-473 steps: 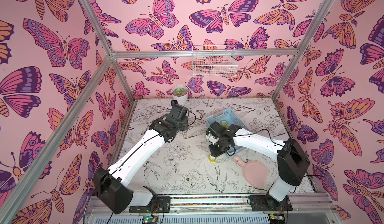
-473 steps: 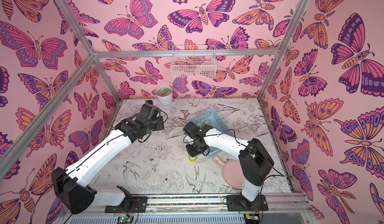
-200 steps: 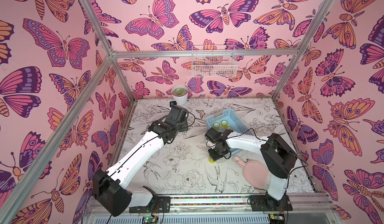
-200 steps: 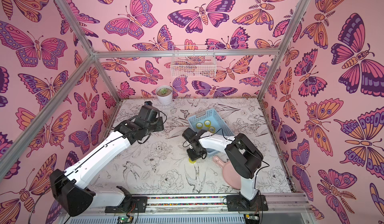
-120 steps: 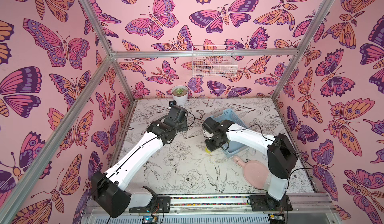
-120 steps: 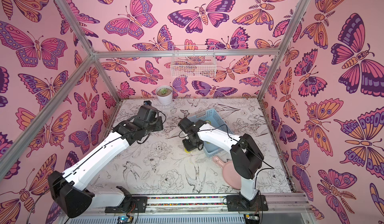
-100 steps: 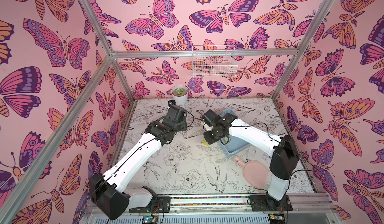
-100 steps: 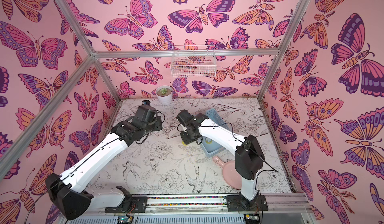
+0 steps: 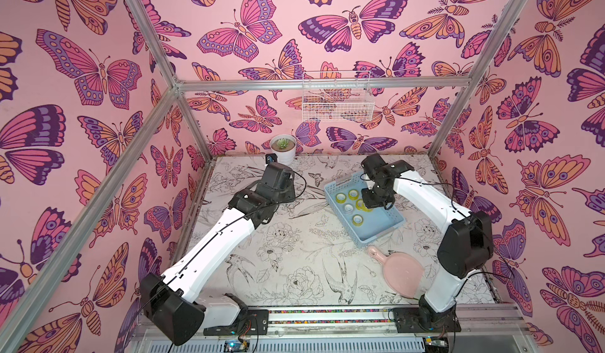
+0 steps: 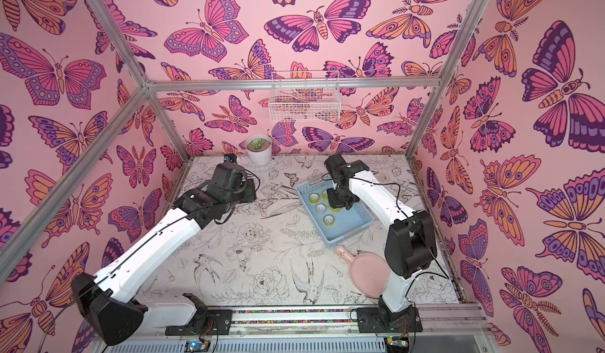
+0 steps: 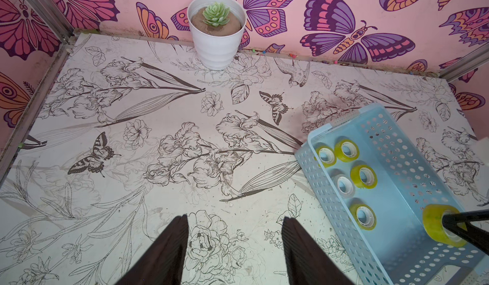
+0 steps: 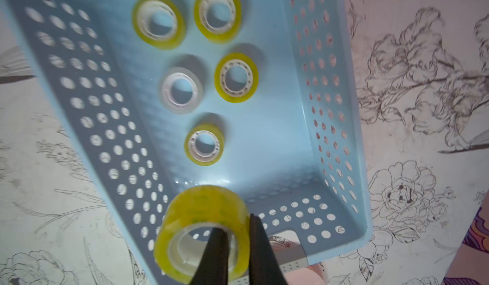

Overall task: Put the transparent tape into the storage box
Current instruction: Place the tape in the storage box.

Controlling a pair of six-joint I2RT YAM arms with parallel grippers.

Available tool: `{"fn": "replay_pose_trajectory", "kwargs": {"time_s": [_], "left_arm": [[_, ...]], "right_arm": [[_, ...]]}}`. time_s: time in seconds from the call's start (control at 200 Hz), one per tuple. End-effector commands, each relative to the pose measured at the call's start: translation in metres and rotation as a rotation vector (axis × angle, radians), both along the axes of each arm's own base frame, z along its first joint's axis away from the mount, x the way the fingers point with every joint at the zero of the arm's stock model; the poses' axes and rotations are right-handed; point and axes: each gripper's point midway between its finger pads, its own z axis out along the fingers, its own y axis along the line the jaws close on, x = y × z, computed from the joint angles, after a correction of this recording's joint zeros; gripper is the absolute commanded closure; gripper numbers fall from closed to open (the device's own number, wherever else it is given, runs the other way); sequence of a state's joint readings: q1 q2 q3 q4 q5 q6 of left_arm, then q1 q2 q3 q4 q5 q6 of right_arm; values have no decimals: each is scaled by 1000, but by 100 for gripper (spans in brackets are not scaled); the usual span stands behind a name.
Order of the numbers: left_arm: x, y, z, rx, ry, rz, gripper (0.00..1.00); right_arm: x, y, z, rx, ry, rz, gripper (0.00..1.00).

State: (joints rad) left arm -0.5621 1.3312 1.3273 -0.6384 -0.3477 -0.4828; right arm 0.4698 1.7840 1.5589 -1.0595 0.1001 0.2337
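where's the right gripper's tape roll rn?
Right wrist view: the tape roll, pinched in the right gripper, hangs over the storage box near its handle-slot end, clear of five rolls lying inside.

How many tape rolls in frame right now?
6. Five lie flat on the storage box floor: two yellow side by side, a clear one beside another yellow, one yellow alone. The sixth roll is pinched in the right gripper over the box. None seen elsewhere.

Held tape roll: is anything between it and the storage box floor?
Nothing visible does. The right gripper holds the tape roll over bare floor of the storage box; five loose rolls lie off to one side.
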Motion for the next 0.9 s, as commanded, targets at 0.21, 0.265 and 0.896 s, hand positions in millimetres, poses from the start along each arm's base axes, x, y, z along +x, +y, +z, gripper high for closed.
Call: {"fn": "replay_pose_trajectory", "kwargs": {"time_s": [0.21, 0.265, 0.896], "left_arm": [[14, -19, -10, -14, 29, -52, 38], [16, -20, -10, -10, 31, -58, 37], [34, -26, -19, 9, 62, -92, 37]], "right_arm": [[16, -11, -52, -4, 41, -52, 100], [18, -12, -61, -8, 43, -60, 100], [31, -28, -103, -103, 65, -99, 100]]}}
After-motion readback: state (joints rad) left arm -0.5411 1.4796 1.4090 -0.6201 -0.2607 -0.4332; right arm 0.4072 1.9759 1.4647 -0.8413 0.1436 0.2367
